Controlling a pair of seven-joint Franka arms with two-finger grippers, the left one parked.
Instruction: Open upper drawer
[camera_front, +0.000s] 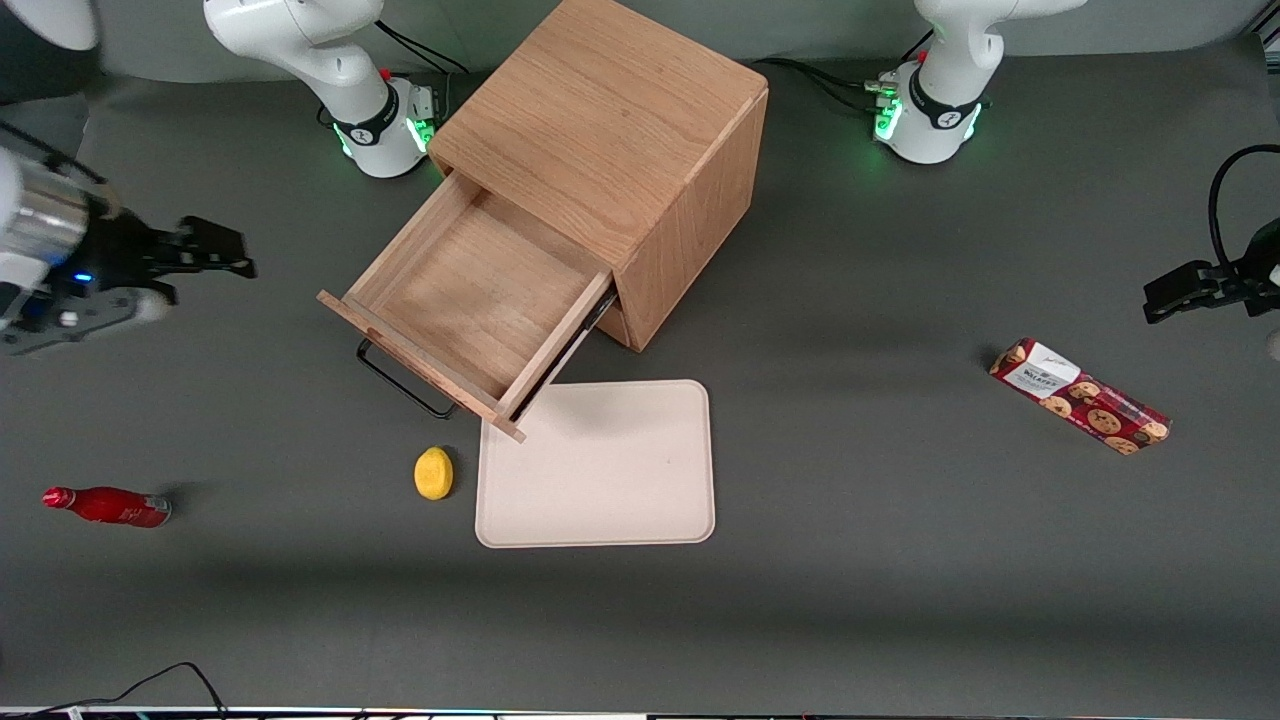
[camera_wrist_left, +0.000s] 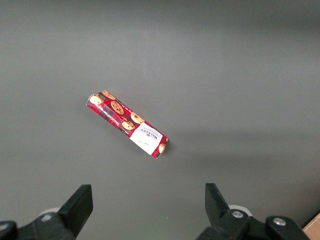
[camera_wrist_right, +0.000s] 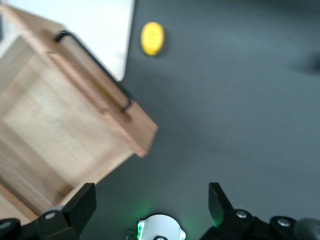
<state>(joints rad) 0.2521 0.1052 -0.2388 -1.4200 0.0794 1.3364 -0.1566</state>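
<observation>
The upper drawer (camera_front: 470, 300) of the oak cabinet (camera_front: 610, 130) stands pulled far out, its shallow wooden box bare inside. Its thin black bar handle (camera_front: 405, 385) juts from the drawer front, toward the front camera. The lower drawer is hidden beneath it. My gripper (camera_front: 235, 255) is open and empty, raised above the table toward the working arm's end, well apart from the drawer and its handle. In the right wrist view the gripper (camera_wrist_right: 151, 197) is spread wide over bare table, with the open drawer (camera_wrist_right: 60, 125) and its handle (camera_wrist_right: 95, 70) beside it.
A beige tray (camera_front: 600, 465) lies in front of the drawer, partly under its corner. A yellow lemon-like object (camera_front: 434, 472) sits beside the tray. A red bottle (camera_front: 105, 505) lies toward the working arm's end. A cookie packet (camera_front: 1080, 396) lies toward the parked arm's end.
</observation>
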